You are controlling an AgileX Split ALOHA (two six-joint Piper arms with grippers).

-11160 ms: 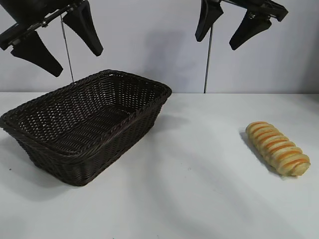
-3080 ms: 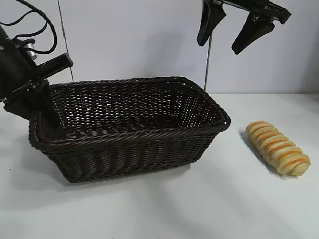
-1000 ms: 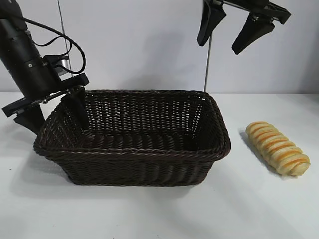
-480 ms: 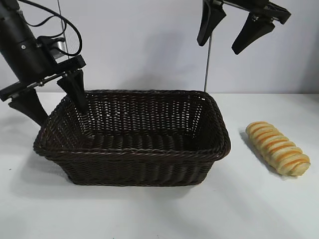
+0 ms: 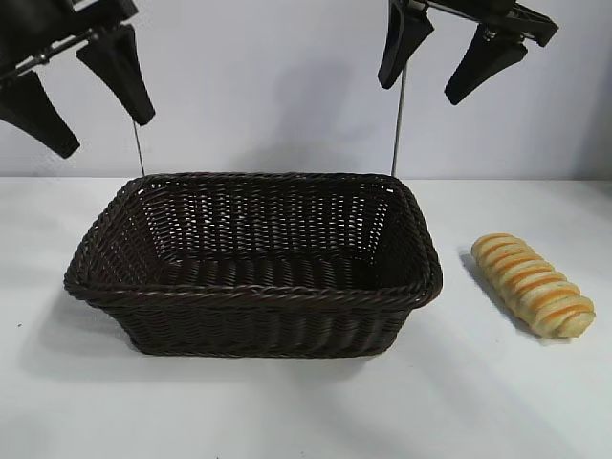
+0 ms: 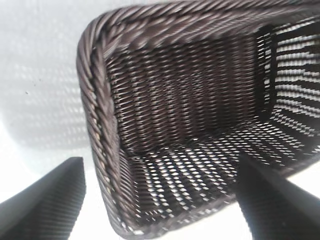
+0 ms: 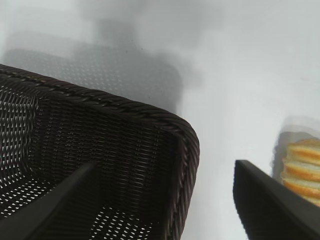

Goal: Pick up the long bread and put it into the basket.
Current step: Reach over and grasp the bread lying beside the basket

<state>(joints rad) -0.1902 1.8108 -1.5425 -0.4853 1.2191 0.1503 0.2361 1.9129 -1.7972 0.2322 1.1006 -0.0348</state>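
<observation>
Here, one basket [image 5: 253,287], one long bread [image 5: 532,284] beside it, two hands [image 5: 76,91] [image 5: 451,57] wide and empty above.

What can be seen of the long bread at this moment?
The long bread is an elongated pale yellow-tan loaf with ridged bands and orange-brown stripes across it. It looks whole and lies flat on the white table, angled, with one end nearer the camera. It sits apart from the basket, to its right in the exterior view, outside it. Nothing touches it but the table. The right wrist view catches only part of it.
</observation>
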